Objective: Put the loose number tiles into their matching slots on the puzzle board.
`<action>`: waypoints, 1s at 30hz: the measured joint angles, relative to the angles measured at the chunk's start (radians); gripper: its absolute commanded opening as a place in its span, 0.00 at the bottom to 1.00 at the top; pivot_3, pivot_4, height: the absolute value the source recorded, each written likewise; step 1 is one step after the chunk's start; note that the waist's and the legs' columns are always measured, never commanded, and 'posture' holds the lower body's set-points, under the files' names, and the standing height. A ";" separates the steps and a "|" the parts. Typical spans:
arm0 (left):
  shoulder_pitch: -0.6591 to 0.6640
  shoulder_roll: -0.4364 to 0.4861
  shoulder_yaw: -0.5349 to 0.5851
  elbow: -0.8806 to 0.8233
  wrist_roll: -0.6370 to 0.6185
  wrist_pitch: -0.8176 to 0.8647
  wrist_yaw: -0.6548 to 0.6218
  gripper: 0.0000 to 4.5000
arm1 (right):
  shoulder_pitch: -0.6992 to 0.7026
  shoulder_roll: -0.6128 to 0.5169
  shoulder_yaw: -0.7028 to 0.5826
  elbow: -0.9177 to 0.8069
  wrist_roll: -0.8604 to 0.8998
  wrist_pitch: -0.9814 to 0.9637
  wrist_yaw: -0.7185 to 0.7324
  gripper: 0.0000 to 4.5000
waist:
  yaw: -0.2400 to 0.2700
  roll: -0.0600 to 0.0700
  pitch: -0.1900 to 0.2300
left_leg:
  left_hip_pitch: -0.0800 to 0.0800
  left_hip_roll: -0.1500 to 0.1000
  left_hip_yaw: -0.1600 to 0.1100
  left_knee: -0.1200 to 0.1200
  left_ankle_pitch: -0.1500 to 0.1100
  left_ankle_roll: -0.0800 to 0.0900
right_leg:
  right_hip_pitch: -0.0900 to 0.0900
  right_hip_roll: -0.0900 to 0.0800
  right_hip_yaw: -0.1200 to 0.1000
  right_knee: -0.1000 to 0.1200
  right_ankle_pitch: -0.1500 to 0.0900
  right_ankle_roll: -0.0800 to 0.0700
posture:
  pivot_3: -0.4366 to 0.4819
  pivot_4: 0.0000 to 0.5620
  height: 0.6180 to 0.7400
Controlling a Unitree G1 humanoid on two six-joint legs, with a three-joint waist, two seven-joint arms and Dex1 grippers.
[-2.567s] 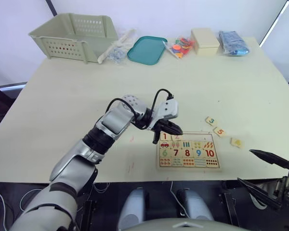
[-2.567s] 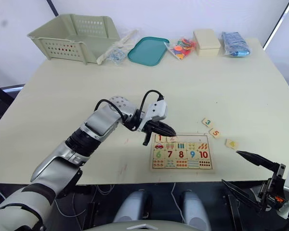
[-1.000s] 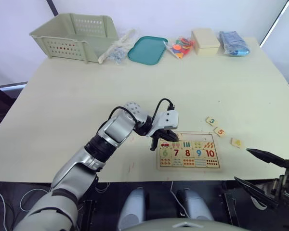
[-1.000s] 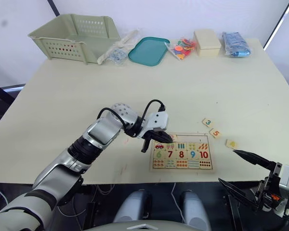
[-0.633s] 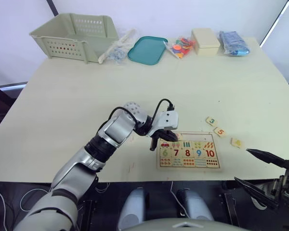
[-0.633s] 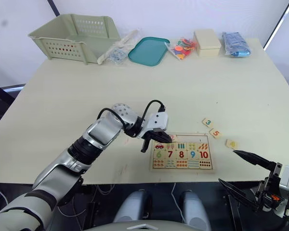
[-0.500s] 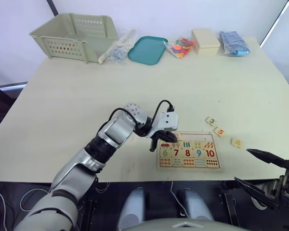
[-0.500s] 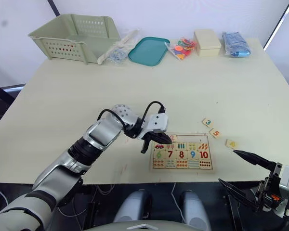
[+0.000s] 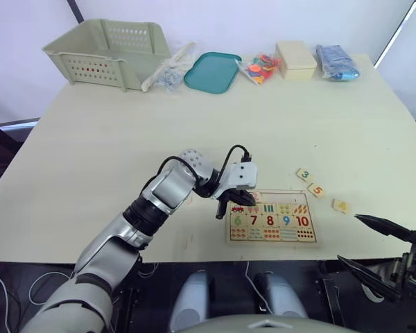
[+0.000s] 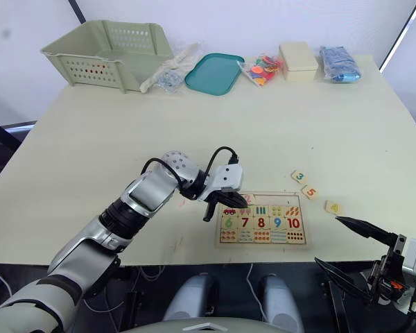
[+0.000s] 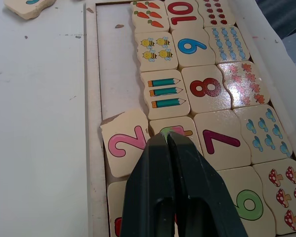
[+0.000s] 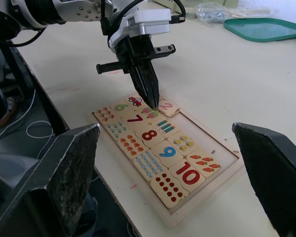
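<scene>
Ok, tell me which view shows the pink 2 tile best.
The left wrist view: the 2 tile appears large, sitting tilted in the board's top row beside the left gripper's shut fingers. The right wrist view shows it small just past those fingers. In the eye views the gripper partly covers it.

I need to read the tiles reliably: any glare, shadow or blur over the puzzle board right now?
Left wrist view: a glare patch on the puzzle board washes out the leaf tile beside the 8; the digits read sharp, and the shut left gripper looms dark and soft. Right wrist view: the right gripper's fingers are fairly sharp.
</scene>
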 measured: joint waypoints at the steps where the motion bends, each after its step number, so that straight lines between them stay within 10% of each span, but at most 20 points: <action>1: 0.000 0.000 0.000 0.001 0.001 0.000 0.000 0.02 | 0.000 0.000 0.000 0.000 0.000 0.000 0.002 1.00 | 0.000 0.000 0.000 | 0.000 0.000 0.000 0.000 0.000 0.000 | 0.000 0.000 0.000 0.000 0.000 0.000 | 0.48 0.27 1.00; 19: 0.000 0.019 0.032 -0.006 -0.031 0.030 -0.027 0.02 | -0.006 0.000 0.000 0.008 -0.001 -0.001 0.015 1.00 | 0.000 0.000 0.000 | 0.000 0.000 0.000 0.000 0.000 0.000 | 0.000 0.000 0.000 0.000 0.000 0.000 | 0.48 0.27 1.00; 30: 0.021 0.068 0.304 -0.057 -0.257 0.222 0.000 0.02 | -0.012 0.013 0.022 0.008 -0.004 0.001 0.003 1.00 | -0.001 0.000 0.000 | 0.000 0.000 0.000 0.000 0.000 0.000 | 0.000 0.000 0.000 0.000 0.001 0.002 | 0.48 0.27 1.00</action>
